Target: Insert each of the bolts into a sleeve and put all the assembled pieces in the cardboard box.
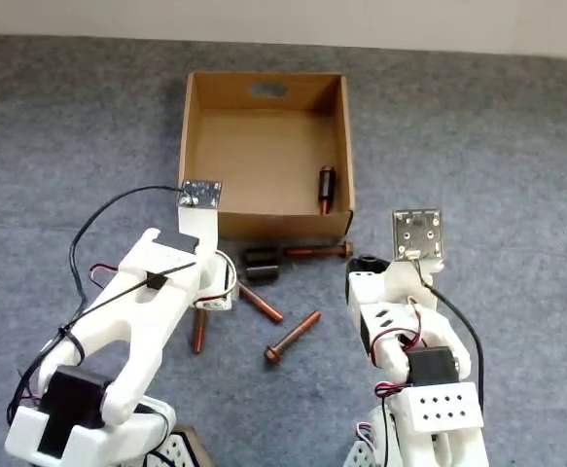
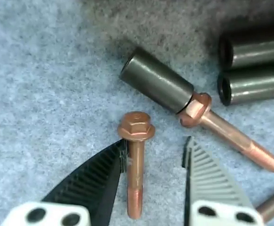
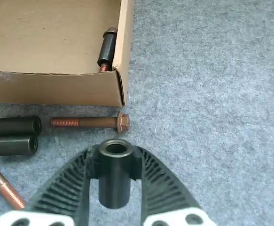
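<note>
The left gripper hangs low over the grey table, fingers wide apart astride a loose bolt, with the black finger touching its shank. Just beside it, a lone sleeve butts against the head of a second bolt. Two paired sleeves lie side by side before the cardboard box, which sits at 12 o'clock on the table. An assembled piece lies inside along the box's 3 o'clock wall. A third bolt lies along the front wall. At the box's 5 o'clock, the right gripper has its fingers clamped on an upright held sleeve.
</note>
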{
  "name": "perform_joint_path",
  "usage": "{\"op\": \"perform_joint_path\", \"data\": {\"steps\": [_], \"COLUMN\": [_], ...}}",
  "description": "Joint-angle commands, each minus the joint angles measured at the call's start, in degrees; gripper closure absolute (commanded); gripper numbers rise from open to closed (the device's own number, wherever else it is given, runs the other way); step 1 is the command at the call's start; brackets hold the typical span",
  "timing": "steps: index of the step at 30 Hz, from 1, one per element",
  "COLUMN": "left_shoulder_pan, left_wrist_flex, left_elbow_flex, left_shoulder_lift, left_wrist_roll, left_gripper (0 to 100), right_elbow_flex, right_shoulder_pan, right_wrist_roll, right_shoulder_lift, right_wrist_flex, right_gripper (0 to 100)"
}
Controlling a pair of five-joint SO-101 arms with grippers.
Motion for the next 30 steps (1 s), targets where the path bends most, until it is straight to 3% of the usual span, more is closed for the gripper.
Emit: {"op": "perform_joint_path", "data": {"steps": [1,6,10,12,17,21,25,30], "left_shoulder_pan": [-0.75,-0.75,-0.66,-0.31,-0.57,-0.22,-0.40,0.92], "left_wrist_flex": [0.44,0.44,0.97,3.69,14.95,21.01,21.10,19.69], "left_elbow_flex": [-1.80,-1.71,-1.71,-2.51,-8.57,-11.12,-11.03,-8.84], "left_shoulder_lift": [-0.22,-0.13,-0.57,-0.75,-0.75,-0.75,-0.57,-0.31], "left_wrist_roll": [-0.35,-0.44,-0.44,-0.44,-1.58,-10.64,-18.64,-35.16], "left_gripper": [78,80,94,100,99,99,99,99], "right_elbow_flex": [-0.40,-0.40,-0.40,-0.40,-0.40,-0.40,-0.40,-0.40], "right_shoulder_pan": [-0.13,-0.13,-0.13,-0.13,-0.13,-0.13,-0.13,-0.13], "right_wrist_roll": [-0.44,-0.53,-0.53,-0.53,-0.53,-0.53,-0.53,-0.44], "right_shoulder_lift": [-1.10,-1.10,-1.10,-1.10,-1.10,-1.10,-1.10,-1.10], "right_wrist_flex": [-1.36,-1.36,-1.36,-1.36,-1.36,-1.27,-1.27,-1.27], "right_gripper": [99.2,99.2,99.2,99.2,99.2,99.2,99.2,99.2]}}
